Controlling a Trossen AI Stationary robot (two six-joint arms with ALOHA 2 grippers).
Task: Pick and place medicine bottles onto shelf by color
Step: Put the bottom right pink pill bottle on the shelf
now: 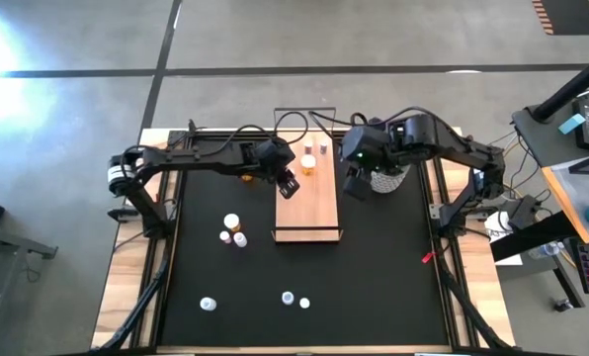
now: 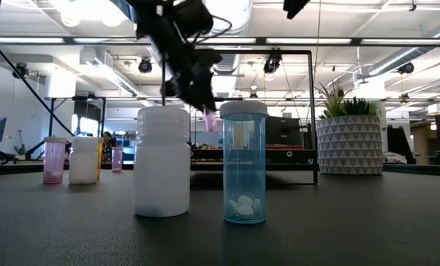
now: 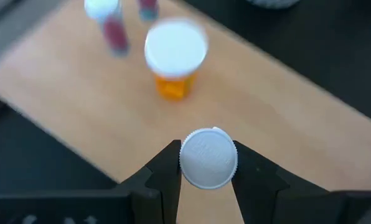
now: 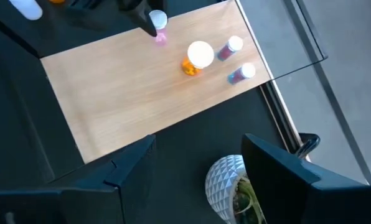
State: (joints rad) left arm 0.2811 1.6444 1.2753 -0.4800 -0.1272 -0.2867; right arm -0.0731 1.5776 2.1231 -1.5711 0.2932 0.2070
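Over the shelf [image 1: 306,203] my left gripper [image 3: 208,163] hangs clamped on a pink bottle [image 4: 159,26] by its white cap, near the left edge of the board. Further along the board stand an orange bottle [image 3: 175,57] and two small blue-bodied ones [image 4: 234,59], close together at the far end. My right gripper [image 4: 198,165] waits past the shelf's right edge, above the potted plant [image 1: 385,180], fingers apart and empty. More bottles remain on the black mat [image 1: 374,267]. My worry: the grip sits only on the cap, so the bottle could swing or slip. Lowering it near the orange one risks toppling that cluster.
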